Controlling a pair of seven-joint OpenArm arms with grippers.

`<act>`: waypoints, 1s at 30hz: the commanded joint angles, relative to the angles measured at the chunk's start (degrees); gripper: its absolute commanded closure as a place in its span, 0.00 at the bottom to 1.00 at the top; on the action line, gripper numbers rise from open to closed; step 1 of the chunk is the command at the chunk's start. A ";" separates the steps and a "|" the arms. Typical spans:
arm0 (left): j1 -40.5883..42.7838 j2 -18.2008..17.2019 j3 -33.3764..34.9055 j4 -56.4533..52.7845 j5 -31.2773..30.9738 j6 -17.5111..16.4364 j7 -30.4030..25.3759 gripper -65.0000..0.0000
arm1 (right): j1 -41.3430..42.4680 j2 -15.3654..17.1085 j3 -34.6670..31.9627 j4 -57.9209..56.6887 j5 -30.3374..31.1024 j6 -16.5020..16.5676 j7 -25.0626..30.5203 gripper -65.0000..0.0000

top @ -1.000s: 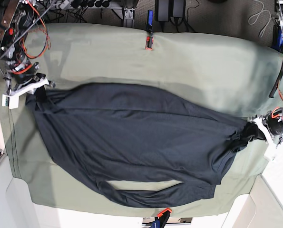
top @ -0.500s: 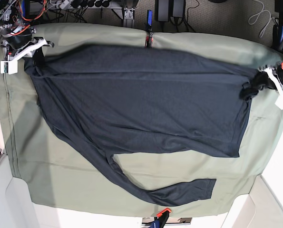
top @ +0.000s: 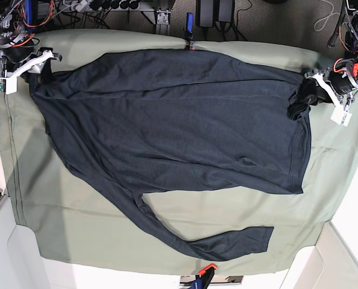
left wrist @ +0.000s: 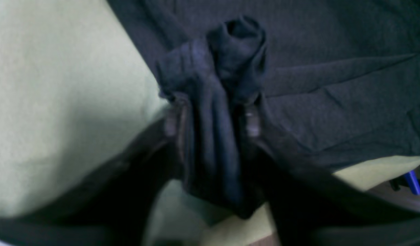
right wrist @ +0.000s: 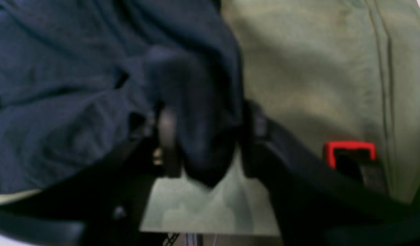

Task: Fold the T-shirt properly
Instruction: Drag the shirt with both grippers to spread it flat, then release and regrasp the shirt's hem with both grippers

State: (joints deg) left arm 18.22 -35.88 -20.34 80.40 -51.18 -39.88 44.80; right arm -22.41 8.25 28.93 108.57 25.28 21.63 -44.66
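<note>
Base view alone shows the whole dark navy T-shirt of soft knit (top: pixel 185 132) w/ both arms at its far corners; it lies across the sage-green table cloth (top: pixel 76 229), one dark sleeve (top: pixel 227 244) stretched out at the near side, bare cloth between it & the body. Neither wrist view gets that full outline. L wrist view adds a bunched, twisted lump of shirt fabric standing up btwn the fingertips, plus a blue rod-like item (left wrist: pixel 412 182) past the cloth edge, bottom R of frame. R wrist view adds a double seam line (right wrist: pixel 384 68) in the green cloth & a red-rimmed black part (right wrist: pixel 350 153) over it, neither clear from base at that size.

Tools: black-and-white L gripper (top: pixel 309 90) has its fingers apart, w/ the bunched shirt corner in the gap; fabric looks in contact w/ both sides, but can't tell if it's clamped. Black-and-white R gripper (top: pixel 40 75), same: fingers apart, shirt fabric btwn them, close to both; grip or loose, can't tell.

Brands, labels, writing: none I can read.
</note>
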 commanded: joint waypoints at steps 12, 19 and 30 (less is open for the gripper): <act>-0.13 -8.94 -6.05 6.36 -12.85 -0.12 11.15 0.50 | 1.11 0.59 7.85 9.81 5.55 -0.61 2.49 0.57; -0.28 -11.39 -6.84 6.60 -6.19 -0.12 1.97 0.50 | 10.40 0.61 7.39 4.42 5.57 -0.59 4.61 0.57; -21.24 -10.86 1.01 -13.60 5.62 0.17 -13.68 0.50 | 32.79 0.61 -1.53 -21.46 -3.63 -0.37 7.61 0.57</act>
State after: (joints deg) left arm -2.31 -45.25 -18.81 65.93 -44.51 -39.48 32.38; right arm 9.52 8.23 27.29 85.95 21.17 21.43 -38.30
